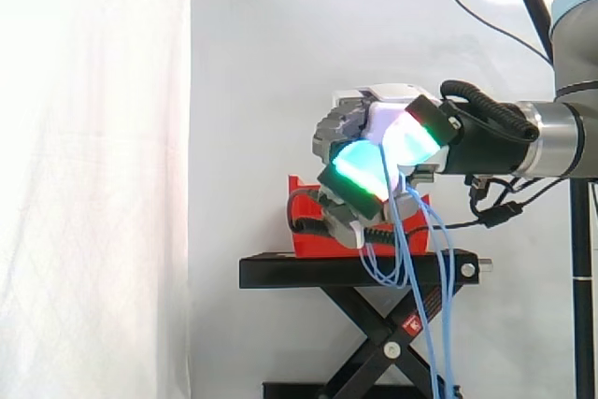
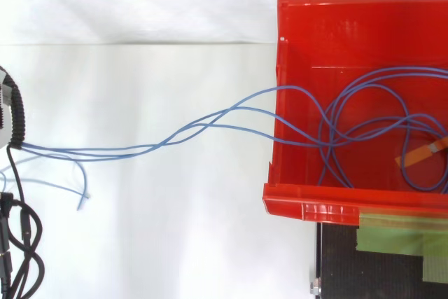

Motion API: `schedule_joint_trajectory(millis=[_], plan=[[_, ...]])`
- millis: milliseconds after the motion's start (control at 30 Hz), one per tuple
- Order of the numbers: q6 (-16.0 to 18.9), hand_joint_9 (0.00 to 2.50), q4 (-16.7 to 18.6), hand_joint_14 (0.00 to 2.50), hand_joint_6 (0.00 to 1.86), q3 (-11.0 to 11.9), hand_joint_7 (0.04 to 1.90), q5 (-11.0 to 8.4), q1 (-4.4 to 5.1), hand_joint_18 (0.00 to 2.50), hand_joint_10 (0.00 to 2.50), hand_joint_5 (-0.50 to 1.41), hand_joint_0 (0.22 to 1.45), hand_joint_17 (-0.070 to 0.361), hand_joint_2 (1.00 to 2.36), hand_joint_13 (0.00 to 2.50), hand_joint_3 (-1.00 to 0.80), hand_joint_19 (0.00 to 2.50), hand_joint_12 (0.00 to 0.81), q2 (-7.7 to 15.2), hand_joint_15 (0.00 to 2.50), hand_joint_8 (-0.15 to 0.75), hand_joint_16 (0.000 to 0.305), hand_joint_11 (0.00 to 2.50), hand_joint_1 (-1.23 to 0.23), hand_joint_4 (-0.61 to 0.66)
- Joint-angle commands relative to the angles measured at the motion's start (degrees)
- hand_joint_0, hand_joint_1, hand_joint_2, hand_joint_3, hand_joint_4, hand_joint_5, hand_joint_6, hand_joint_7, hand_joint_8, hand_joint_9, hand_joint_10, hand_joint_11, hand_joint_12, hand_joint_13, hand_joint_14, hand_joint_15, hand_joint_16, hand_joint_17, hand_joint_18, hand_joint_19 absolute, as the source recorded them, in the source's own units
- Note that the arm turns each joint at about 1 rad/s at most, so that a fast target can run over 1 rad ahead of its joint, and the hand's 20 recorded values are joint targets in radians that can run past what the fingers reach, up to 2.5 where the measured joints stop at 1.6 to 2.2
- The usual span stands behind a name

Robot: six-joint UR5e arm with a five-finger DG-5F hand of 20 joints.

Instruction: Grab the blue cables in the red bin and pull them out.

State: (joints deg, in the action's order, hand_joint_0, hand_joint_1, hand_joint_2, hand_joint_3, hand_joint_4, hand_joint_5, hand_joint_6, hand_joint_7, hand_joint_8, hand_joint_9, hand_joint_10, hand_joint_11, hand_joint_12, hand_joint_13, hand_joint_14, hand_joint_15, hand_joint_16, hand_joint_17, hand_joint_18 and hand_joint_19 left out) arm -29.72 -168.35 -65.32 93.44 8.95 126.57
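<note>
In the side view my hand (image 1: 374,137) hovers just above and in front of the red bin (image 1: 308,235). Its fingers, with pads glowing green and cyan, are curled round a bundle of thin blue cables (image 1: 404,231). The strands hang from the hand in loops past the stand's edge, down toward the floor. In the top view the blue cables (image 2: 210,118) stretch out of the red bin (image 2: 315,208) over its left wall and run to the left edge. Several loops still lie inside the bin, one carrying an orange tape tag (image 2: 420,153).
The bin sits on a black scissor stand (image 1: 364,271) before a plain grey wall. Green tape (image 2: 399,232) covers the stand's top beside the bin. Loose cable ends (image 2: 80,197) trail over the white surface at the left.
</note>
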Motion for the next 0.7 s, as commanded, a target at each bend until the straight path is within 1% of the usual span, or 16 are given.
schedule_joint_trajectory(millis=[0,100,233,467,567,600,667], plan=[[0.1,1.27,-0.3,0.00,0.22,0.0,0.84,0.07,0.02,0.87,0.03,0.85,0.89,0.112,1.00,1.40,-1.00,0.92,0.305,0.0,1.71,0.208,0.050,1.49,-0.93,-0.02],[0.1,1.26,-0.3,0.01,0.21,0.0,0.83,0.07,0.02,0.87,0.03,0.85,0.87,0.113,1.00,1.40,-1.00,0.92,0.301,0.0,1.70,0.209,0.050,1.49,-0.92,-0.02],[0.1,1.26,-0.3,0.01,0.14,0.0,0.85,0.07,0.02,0.87,0.03,0.85,0.86,0.114,1.00,1.39,-1.00,0.91,0.298,0.1,1.69,0.212,0.051,1.47,-0.91,0.00],[0.1,1.26,-0.3,0.01,0.12,0.0,0.86,-0.02,0.02,0.86,0.03,0.86,0.85,0.114,1.00,1.39,-1.00,0.92,0.306,0.1,1.69,0.212,0.051,1.48,-0.91,0.00],[1.5,1.26,-0.7,0.01,0.12,-0.1,0.87,-0.10,0.02,0.86,0.02,0.87,0.85,0.114,1.00,1.39,-1.00,0.92,0.306,0.1,1.69,0.213,0.051,1.48,-0.90,-0.01],[1.5,1.26,-0.7,0.01,0.12,-0.1,0.87,-0.10,0.02,0.86,0.03,0.87,0.85,0.114,1.00,1.39,-1.00,0.92,0.306,0.1,1.69,0.206,0.051,1.49,-0.90,-0.01],[3.3,1.26,-0.9,0.01,0.13,-0.1,0.86,-0.28,0.10,0.86,0.03,0.87,0.85,0.114,1.00,1.39,-1.00,0.92,0.302,0.1,1.68,0.207,0.051,1.48,-0.90,-0.01]])
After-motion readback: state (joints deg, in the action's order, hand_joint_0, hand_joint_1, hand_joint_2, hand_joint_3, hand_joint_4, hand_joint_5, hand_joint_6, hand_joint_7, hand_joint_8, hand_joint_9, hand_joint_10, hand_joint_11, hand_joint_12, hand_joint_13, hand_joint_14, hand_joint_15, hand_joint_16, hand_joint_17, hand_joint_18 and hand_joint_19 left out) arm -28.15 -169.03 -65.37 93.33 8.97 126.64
